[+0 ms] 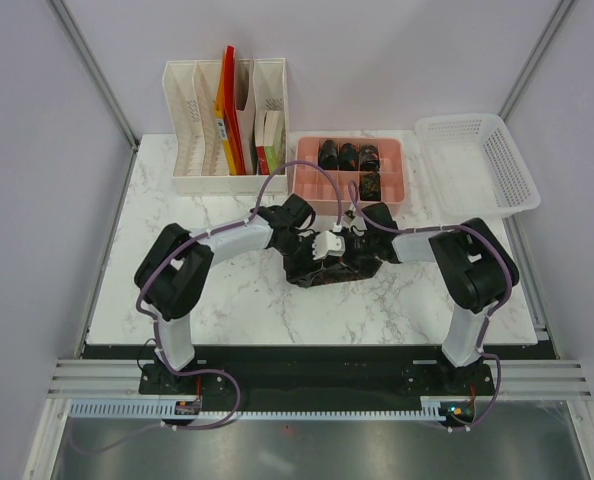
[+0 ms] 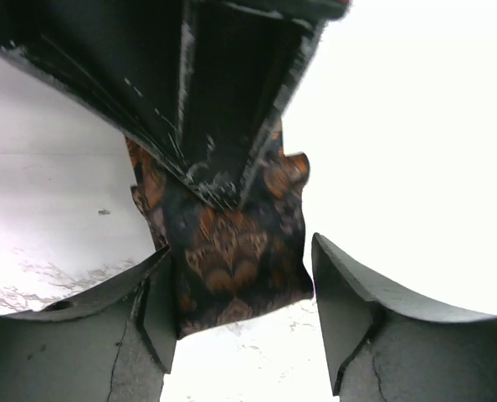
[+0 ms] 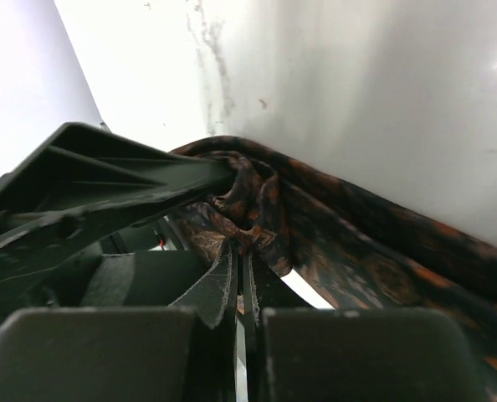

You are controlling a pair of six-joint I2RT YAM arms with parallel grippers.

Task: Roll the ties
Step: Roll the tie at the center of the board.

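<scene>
A dark tie [image 1: 322, 272] with a reddish-orange pattern lies bunched on the marble table between my two arms. My left gripper [image 1: 312, 243] is open. In the left wrist view its fingers [image 2: 148, 310] stand wide apart around a hanging fold of the tie [image 2: 232, 251], with the left finger against the fabric's edge. My right gripper [image 1: 352, 240] is shut on a gathered pinch of the tie [image 3: 257, 209], its tips [image 3: 242, 276] pressed together on the cloth. The right gripper's black body [image 2: 223, 100] fills the top of the left wrist view.
A pink tray [image 1: 307, 180] behind the grippers holds several rolled ties [image 1: 348, 155]. A white basket [image 1: 477, 165] stands at the back right. At the back left a white file organizer [image 1: 227, 120] holds folders. The marble table [image 1: 227, 300] ends just in front of the arm bases.
</scene>
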